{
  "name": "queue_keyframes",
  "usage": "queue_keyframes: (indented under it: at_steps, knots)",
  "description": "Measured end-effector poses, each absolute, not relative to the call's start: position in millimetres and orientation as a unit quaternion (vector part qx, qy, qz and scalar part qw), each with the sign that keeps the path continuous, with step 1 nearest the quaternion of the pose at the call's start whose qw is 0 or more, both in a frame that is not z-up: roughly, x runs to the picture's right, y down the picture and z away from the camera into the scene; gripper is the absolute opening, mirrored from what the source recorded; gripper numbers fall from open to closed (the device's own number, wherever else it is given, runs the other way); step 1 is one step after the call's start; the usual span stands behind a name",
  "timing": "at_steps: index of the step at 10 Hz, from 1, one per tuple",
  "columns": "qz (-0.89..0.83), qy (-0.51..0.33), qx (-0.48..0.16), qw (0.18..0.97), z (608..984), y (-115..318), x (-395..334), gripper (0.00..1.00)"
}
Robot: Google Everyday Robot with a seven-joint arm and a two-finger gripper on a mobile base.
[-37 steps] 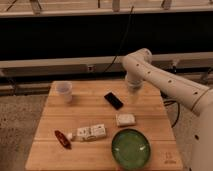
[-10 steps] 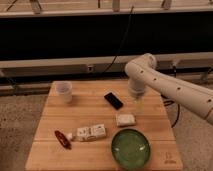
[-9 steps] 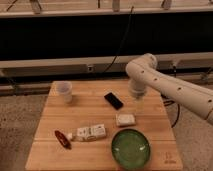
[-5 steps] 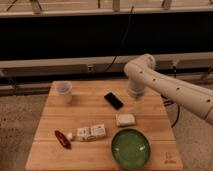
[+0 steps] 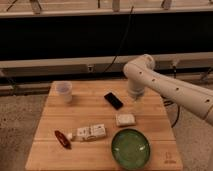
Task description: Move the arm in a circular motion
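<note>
Below the arm (image 5: pixel 165 85), its gripper (image 5: pixel 137 106) hangs.

The glossy white arm (image 5: pixel 170 87) and its pale gripper (image 5: pixel 137 104) hang over a matt wooden table (image 5: pixel 45 150).

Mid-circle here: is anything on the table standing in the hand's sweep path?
Nothing visibly tall. The hand hangs from the arm over the table's right side, to the right of the black phone and the pale block. Both lie flat.
</note>
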State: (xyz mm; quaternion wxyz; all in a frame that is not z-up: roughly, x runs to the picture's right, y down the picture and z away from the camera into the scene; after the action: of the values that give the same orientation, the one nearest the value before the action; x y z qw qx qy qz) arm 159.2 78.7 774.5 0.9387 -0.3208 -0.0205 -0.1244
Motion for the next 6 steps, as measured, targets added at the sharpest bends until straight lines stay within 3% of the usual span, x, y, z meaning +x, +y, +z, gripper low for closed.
queue_keyframes:
  at_steps: [6]
  knots:
    - [-0.135,-0.024,-0.321,0.937,776.9,78.3,162.0,0.80]
